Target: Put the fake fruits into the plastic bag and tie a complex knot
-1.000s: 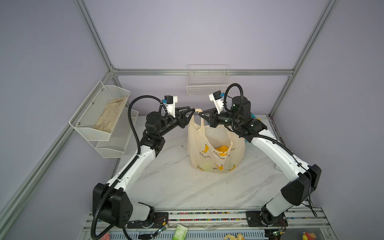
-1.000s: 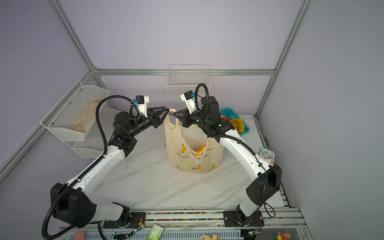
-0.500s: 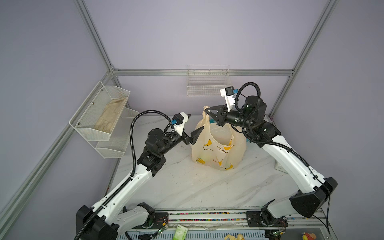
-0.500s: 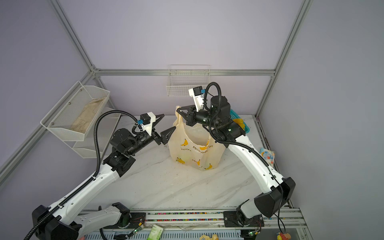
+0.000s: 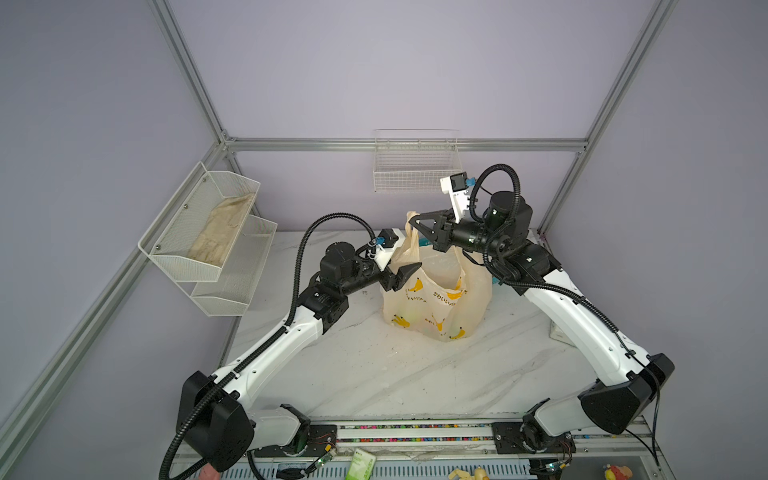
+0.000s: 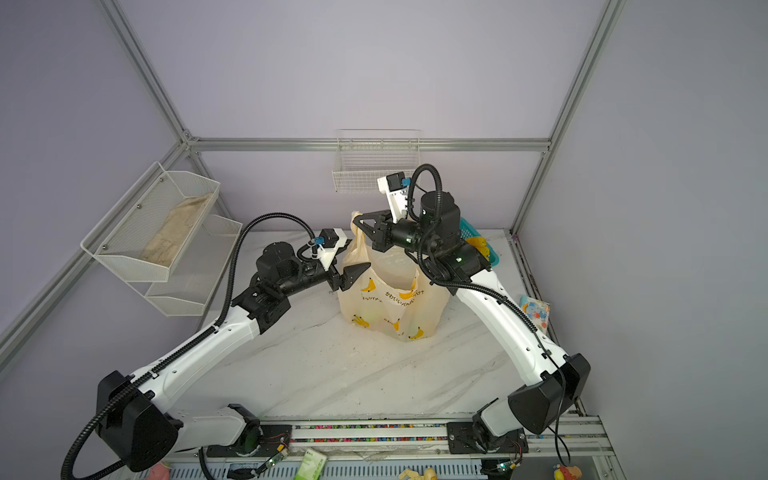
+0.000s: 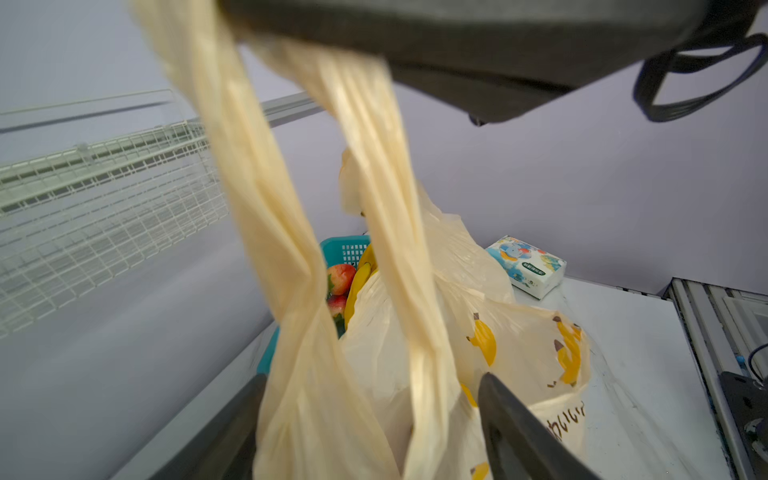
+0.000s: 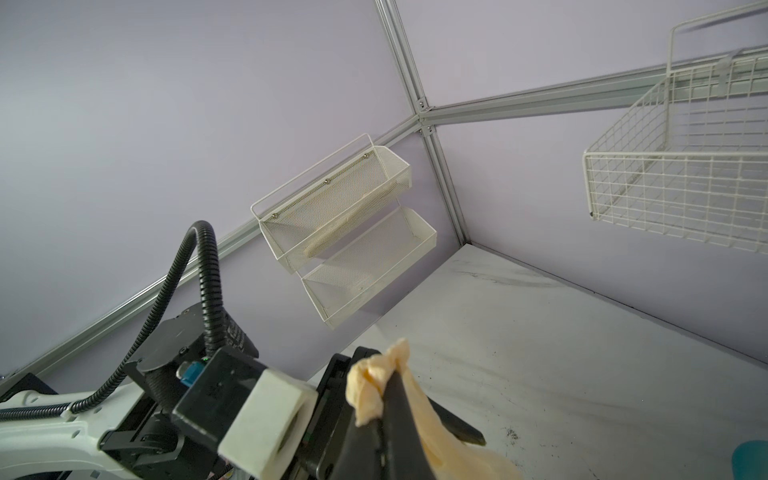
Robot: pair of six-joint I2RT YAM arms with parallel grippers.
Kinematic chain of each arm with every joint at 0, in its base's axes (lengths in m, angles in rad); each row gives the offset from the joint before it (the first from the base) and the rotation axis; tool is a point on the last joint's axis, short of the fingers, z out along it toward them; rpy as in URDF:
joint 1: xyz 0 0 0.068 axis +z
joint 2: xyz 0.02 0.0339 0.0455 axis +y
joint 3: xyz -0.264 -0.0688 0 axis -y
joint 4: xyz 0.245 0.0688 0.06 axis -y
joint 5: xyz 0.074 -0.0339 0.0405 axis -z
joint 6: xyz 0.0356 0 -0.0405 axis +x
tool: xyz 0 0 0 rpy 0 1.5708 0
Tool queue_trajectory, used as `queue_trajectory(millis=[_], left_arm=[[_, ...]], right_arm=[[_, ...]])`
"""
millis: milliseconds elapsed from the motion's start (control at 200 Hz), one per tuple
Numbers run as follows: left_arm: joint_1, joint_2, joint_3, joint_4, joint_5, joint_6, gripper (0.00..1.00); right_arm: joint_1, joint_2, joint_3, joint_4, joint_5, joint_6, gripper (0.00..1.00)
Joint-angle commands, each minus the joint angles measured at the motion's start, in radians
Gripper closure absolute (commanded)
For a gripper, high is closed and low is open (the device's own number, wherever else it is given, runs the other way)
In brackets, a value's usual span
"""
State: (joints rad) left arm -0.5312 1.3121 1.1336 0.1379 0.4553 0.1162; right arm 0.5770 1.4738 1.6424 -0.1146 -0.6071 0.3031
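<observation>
Two handle strips (image 7: 257,187) stay pinched in right claw (image 5: 412,219); left claw (image 5: 409,272), now spread, dropped beside plastic bag (image 5: 436,307).

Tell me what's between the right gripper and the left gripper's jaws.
The plastic bag's handle strips, running from the right gripper down between the left gripper's open jaws; clearest in the left wrist view.

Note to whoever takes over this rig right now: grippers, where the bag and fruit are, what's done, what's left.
Right gripper shut on the bunched handle loops of the plastic bag, holding them up.
Left gripper open, fingers either side of the loops lower down.
Bag stands on the table, contents unclear; round red fruits and a banana lie in the teal basket behind it.
No knot tied yet.
Left: remaining fruit, the knot.
</observation>
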Motion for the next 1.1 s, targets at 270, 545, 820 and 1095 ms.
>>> queue_trajectory(millis=[270, 545, 820, 1095], left_arm=[[0.004, 0.076, 0.232, 0.063, 0.114, -0.062, 0.62], [0.008, 0.056, 0.166, 0.126, 0.030, -0.158, 1.00], [0.008, -0.003, 0.010, 0.187, -0.143, -0.452, 1.00], [0.008, -0.025, -0.004, 0.173, -0.128, -0.564, 1.00]], right_arm=[[0.003, 0.011, 0.004, 0.044, -0.008, 0.000, 1.00], [0.003, -0.039, -0.032, 0.038, 0.084, -0.033, 0.71], [0.008, -0.259, -0.336, 0.201, 0.330, -0.176, 0.37], [0.116, -0.323, -0.655, 0.541, 0.323, -0.329, 0.18]])
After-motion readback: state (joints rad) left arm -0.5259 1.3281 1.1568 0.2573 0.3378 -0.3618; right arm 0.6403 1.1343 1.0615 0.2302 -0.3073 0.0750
